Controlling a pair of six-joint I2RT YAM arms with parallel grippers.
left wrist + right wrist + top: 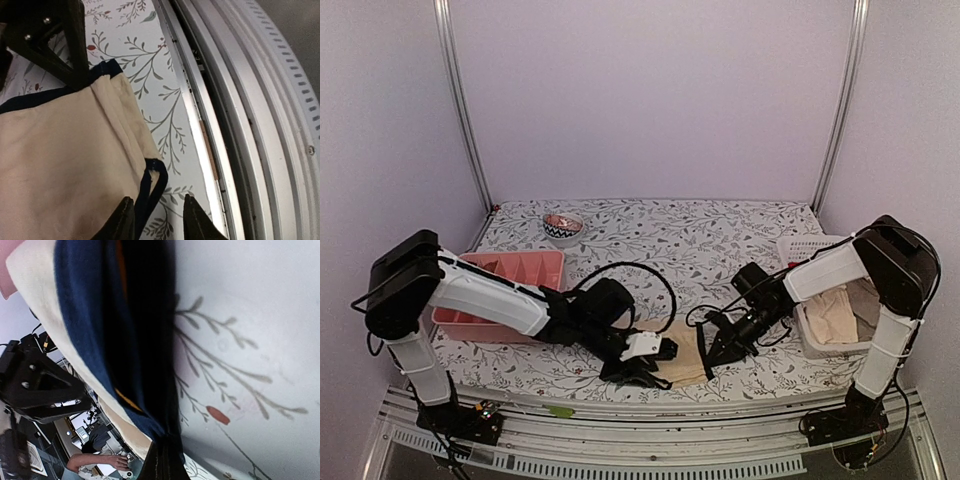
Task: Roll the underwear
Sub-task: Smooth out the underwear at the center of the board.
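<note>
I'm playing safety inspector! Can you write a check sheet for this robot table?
Surface: flowery tablecloth, flat.
Job's things: beige underwear with dark trim at the near edge; more cream clothes in the white basket.
Clutter: pink tray, small bowl.
Claws: left claw open around the trim; right claw pinching the underwear's edge.
Cables: black cables looping behind both claws.
Surroundings: pale walls, metal rail in front.
</note>
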